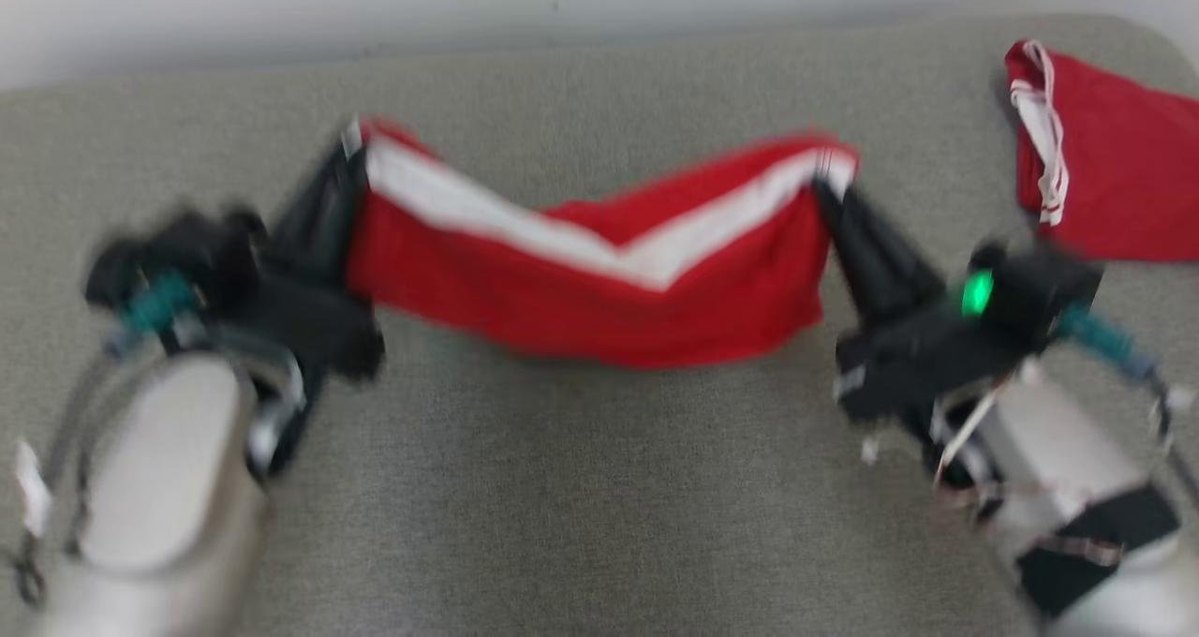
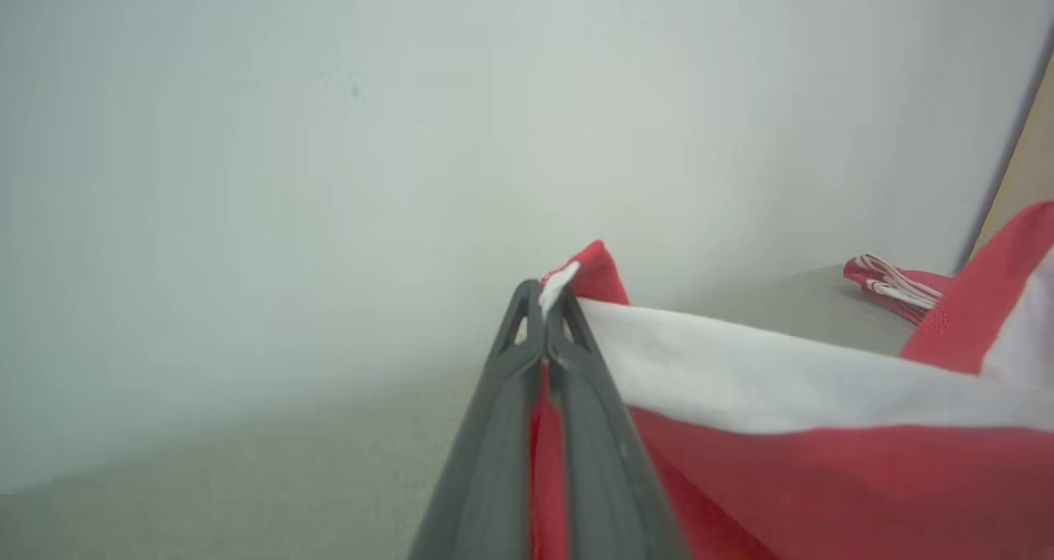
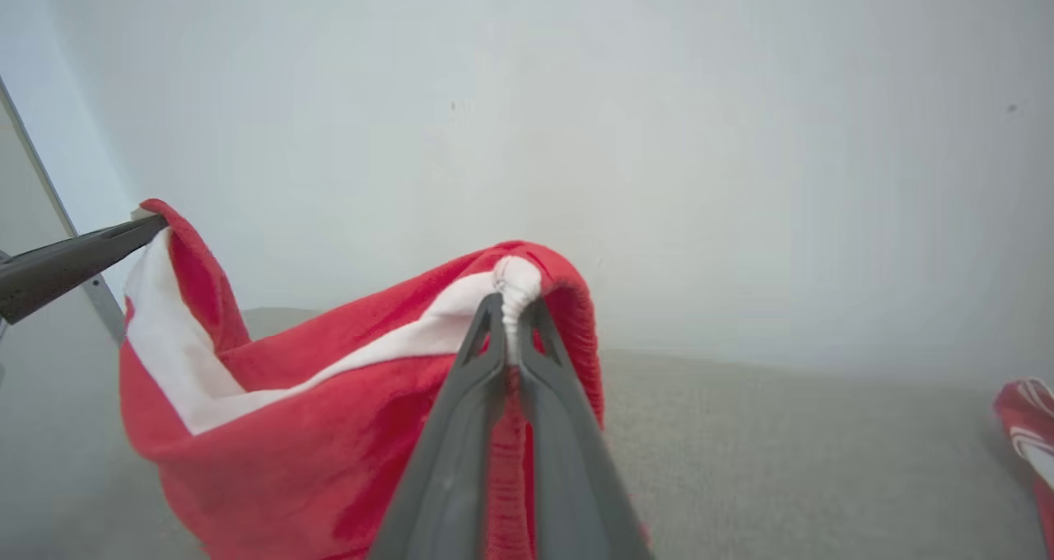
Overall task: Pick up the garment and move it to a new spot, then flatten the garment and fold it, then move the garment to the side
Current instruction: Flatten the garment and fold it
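**Both claws clamped on the red garment, mid-carry – thoughts on the lay-down?**

Here's where I'm at. The left gripper [image 1: 353, 147] and right gripper [image 1: 831, 181] are each pinched tight on an end of the garment [image 1: 581, 290]. In the wrist views the fingers are pressed together with cloth bunched between the tips, so both grips look solid.

The garment hangs between the two arms over the middle of the grey table [image 1: 599, 506]. It's red with a white band along the top edge, and the middle sags so the band makes a shallow V. The head view is blurry, so I can't tell if the bottom edge brushes the table or clears it.

Its long axis runs left to right across my view, roughly parallel to the far edge of the table. The banded edge is up and towards the wall, and the plain red edge hangs down on my side.

My read is that this is the pick-up-and-move step, just short of flattening. Next I'd spread the arms a bit to pull the sag out. Then I'd lower both ends at the same rate so the garment lands flat rather than crumpled.

I also need to stay clear of the second red garment [image 1: 1115, 169] at the far right corner, which sits well apart from mine for now.
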{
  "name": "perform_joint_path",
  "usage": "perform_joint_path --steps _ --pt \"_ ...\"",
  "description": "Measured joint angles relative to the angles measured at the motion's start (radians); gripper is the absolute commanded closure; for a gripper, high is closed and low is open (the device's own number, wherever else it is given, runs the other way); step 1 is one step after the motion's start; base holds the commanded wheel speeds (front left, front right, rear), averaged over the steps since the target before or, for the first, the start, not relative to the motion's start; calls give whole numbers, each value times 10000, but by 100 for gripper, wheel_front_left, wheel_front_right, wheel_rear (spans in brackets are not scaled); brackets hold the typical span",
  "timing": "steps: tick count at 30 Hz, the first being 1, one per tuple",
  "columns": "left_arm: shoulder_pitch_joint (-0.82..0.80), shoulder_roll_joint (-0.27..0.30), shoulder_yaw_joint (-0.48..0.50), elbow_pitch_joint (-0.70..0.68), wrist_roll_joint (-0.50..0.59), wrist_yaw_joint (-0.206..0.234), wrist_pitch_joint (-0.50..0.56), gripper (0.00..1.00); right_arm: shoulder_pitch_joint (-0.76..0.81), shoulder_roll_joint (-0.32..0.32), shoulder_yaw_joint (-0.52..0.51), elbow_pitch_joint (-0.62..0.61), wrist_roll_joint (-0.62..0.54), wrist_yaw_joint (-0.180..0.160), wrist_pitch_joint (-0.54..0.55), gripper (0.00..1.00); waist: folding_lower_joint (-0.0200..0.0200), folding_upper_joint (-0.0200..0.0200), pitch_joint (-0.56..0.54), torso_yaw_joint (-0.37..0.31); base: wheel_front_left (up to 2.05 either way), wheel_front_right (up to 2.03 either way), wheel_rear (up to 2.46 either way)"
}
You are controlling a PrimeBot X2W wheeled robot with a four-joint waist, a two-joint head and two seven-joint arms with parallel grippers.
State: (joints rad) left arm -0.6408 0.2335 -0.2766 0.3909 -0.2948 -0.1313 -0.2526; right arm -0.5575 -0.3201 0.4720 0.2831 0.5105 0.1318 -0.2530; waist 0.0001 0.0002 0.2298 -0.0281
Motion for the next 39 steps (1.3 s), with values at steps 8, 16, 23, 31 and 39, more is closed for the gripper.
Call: perform_joint_path --steps 8,16,23,31,39 --pt "-4794 650 -355 -2 -675 -2 1118 100 -4815 -65 -190 637 932 0 727 100 2 1 1438 -30 0 0 0" --pt "-9084 1112 -765 1569 -1045 -6 1973 100 -9430 44 -366 2215 1603 0 1417 100 3 1 3120 -45 0 0 0" --pt "-12145 1404 -965 3260 -1014 -6 2113 100 -12280 412 -280 4015 1626 0 1383 100 3 1 4258 -162 0 0 0" --pt "-14217 1197 -1279 4834 -773 -6 1848 100 -14254 566 82 5812 1603 0 953 100 0 1 4874 -412 0 0 0" --pt "-14467 1024 -1743 5682 -1145 -6 1333 100 -14580 679 871 6583 1825 0 489 100 0 0 5254 -395 0 0 0"
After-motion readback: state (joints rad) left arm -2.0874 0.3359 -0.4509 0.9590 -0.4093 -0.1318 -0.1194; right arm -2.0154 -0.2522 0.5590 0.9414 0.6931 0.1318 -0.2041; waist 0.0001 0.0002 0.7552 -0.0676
